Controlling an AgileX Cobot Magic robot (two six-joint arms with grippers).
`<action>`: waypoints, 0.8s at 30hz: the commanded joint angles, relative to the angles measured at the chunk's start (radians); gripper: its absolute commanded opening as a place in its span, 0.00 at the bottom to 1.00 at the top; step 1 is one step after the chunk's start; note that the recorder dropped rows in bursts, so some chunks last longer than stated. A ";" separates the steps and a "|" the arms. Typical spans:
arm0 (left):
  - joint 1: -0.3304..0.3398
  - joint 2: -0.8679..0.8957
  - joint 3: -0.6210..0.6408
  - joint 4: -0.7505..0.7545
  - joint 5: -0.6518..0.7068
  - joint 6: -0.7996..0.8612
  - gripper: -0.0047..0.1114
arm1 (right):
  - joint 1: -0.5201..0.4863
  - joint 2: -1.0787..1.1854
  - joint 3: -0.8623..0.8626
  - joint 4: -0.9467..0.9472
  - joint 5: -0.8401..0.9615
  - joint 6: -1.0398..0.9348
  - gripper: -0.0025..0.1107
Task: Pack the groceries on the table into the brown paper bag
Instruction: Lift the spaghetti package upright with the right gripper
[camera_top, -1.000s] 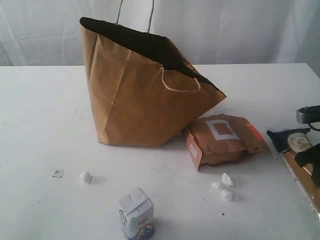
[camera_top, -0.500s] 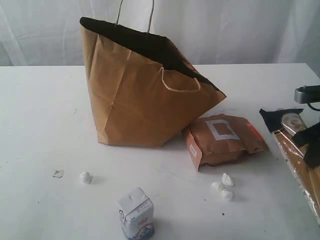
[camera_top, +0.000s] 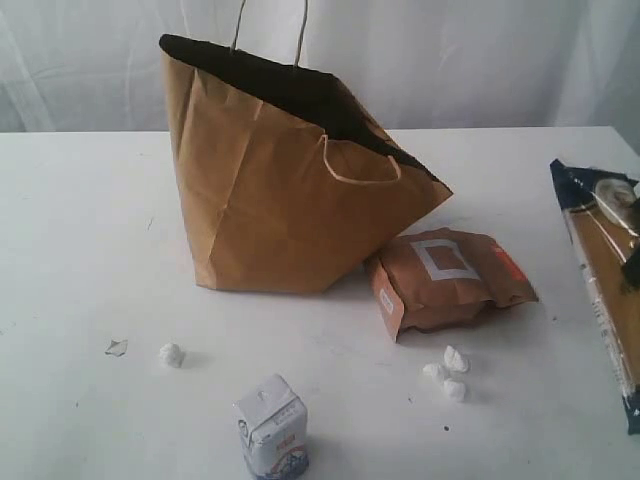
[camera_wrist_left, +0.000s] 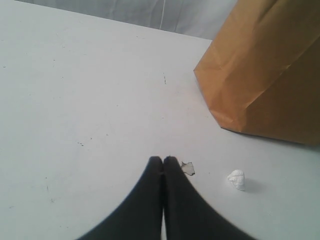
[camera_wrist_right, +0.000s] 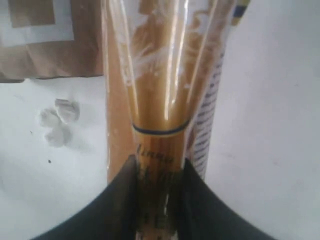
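The tall brown paper bag (camera_top: 290, 190) stands open and leaning at the middle of the table (camera_top: 80, 250). Beside its right base lies the brown white-square pouch (camera_top: 445, 275). The small white carton (camera_top: 272, 425) stands near the front edge. The long pasta packet (camera_top: 600, 270) hangs tilted above the table at the far right, and my right gripper (camera_wrist_right: 159, 170) is shut on it, one finger on each side. My left gripper (camera_wrist_left: 163, 160) is shut on nothing, low over bare table left of the bag (camera_wrist_left: 270, 70). Neither jar is in view.
Small white crumpled lumps lie in a cluster (camera_top: 447, 372) in front of the pouch, with a single lump (camera_top: 171, 354) at the front left. A tiny clear scrap (camera_wrist_left: 188, 168) lies next to my left fingertips. A white curtain (camera_top: 450, 60) hangs behind the table.
The pasta packet has risen off the table at the right and swung more upright. The right gripper's body has slid almost out of the exterior view. Bag, pouch and carton have not moved.
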 joint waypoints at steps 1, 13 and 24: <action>0.003 -0.001 0.003 -0.004 0.001 -0.004 0.04 | -0.014 -0.051 -0.063 0.164 0.029 -0.058 0.02; 0.003 -0.001 0.003 -0.004 0.001 -0.004 0.04 | -0.014 -0.079 -0.279 0.212 0.029 -0.011 0.02; 0.003 -0.001 0.003 -0.004 0.001 -0.004 0.04 | -0.014 -0.079 -0.384 0.392 0.029 0.053 0.02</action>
